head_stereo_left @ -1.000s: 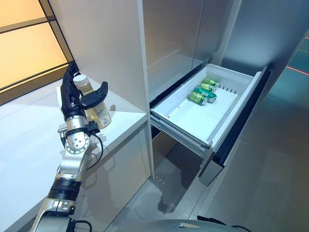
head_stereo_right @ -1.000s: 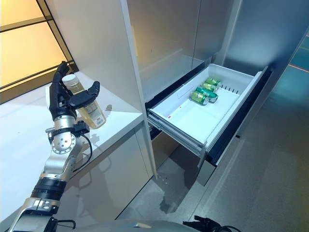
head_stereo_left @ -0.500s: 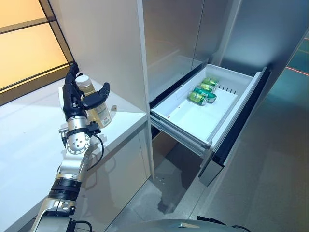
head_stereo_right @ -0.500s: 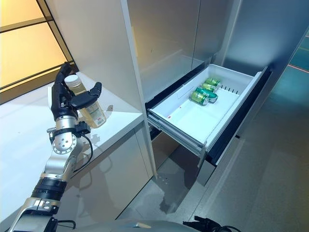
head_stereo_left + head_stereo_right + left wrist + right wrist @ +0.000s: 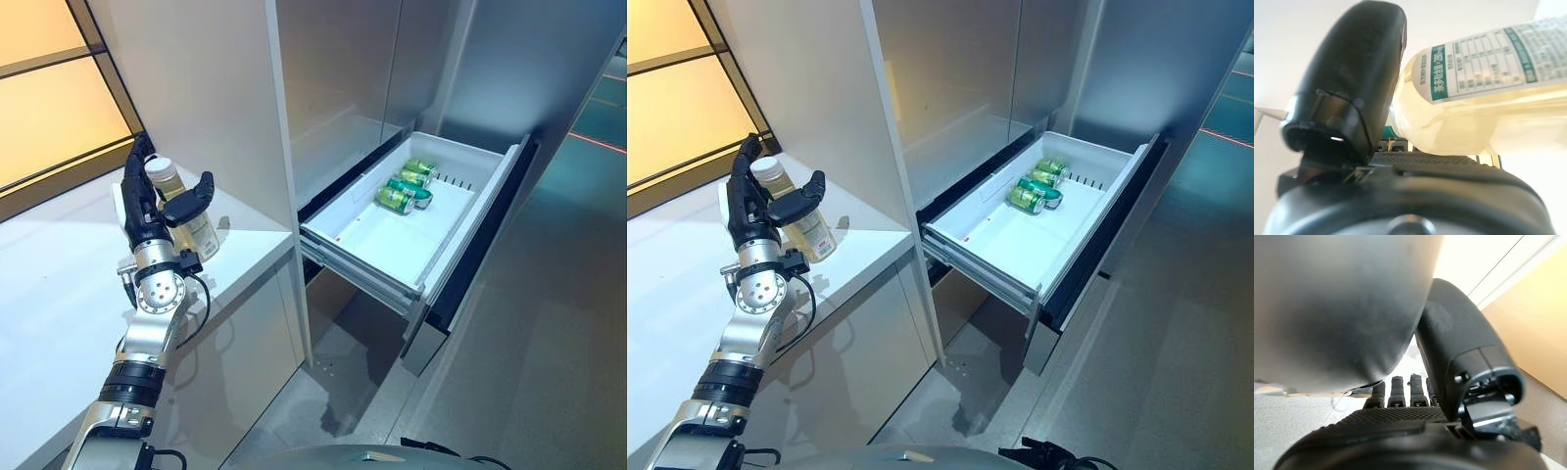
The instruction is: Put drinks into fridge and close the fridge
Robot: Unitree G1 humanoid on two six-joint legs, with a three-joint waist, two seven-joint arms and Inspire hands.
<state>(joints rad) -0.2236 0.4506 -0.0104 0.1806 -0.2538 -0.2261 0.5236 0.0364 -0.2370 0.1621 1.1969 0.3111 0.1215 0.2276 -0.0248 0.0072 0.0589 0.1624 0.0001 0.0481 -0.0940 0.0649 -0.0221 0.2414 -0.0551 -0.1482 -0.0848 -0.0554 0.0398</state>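
Note:
A clear bottle of pale yellow drink with a white cap stands on the white counter at the left. My left hand is at it: the fingers stand straight behind the bottle and the thumb lies across its front, touching the bottle. No fingers curl round it. To the right, the white fridge drawer is pulled out, with four green cans lying at its back. My right hand shows only in its own wrist view, fingers relaxed, holding nothing.
A tall grey cabinet panel stands between the counter and the open drawer. The drawer's dark front juts out over the grey floor. An orange wall panel lies behind the counter.
The whole picture has shifted a little, so the camera moved. My left hand and the bottle keep the same place on the counter.

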